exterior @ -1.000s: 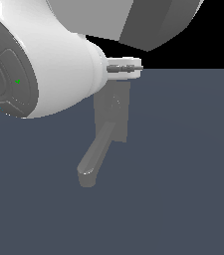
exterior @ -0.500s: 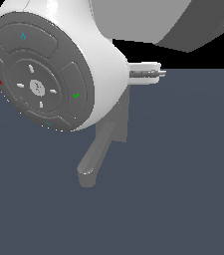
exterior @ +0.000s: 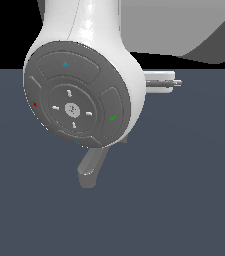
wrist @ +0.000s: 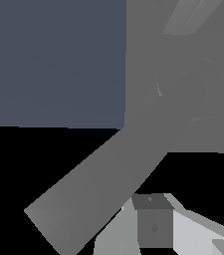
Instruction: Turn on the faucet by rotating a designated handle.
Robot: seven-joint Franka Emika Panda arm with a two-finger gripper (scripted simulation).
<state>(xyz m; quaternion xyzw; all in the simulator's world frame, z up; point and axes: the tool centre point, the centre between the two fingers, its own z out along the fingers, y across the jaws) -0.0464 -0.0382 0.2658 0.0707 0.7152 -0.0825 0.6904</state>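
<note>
Faucet [wrist: 175, 124] filling most of the wrist view: matte grey, with a rectangular back plate and a round hub [wrist: 198, 82] set on it. Handle [wrist: 96, 191], a flat straight grey bar with a squared end, running out from the hub on a slant and looming large and close to the camera. Lighter angled grey piece [wrist: 188, 17] leaving the hub on the opposite side, cut off by the picture's edge, too little of it shown to name. Gripper [wrist: 153, 226] just beside the long edge of the handle near its mid-length; only 1 dark grey finger pad [wrist: 153, 219] in sight, framed by white housing, so cannot tell whether spread wide, drawn narrow or clamped on anything, nor whether the pad touches the bar. Seen from the exterior view, almost wholly hidden: only the handle bar [exterior: 90, 170] poking out low and slanting toward the exterior view's left, its blunt end resting near the dark blue-grey floor [exterior: 184, 200]. In front of it, very close to the lens, a bulky white arm joint [exterior: 99, 45] with a round grey cap [exterior: 74, 107] bearing small white arrows and red, green and blue marks. At the exterior view's right of the joint, a small pale stub with thin grey rods [exterior: 161, 82] jutting sideways, level with the line where floor meets black background.
</note>
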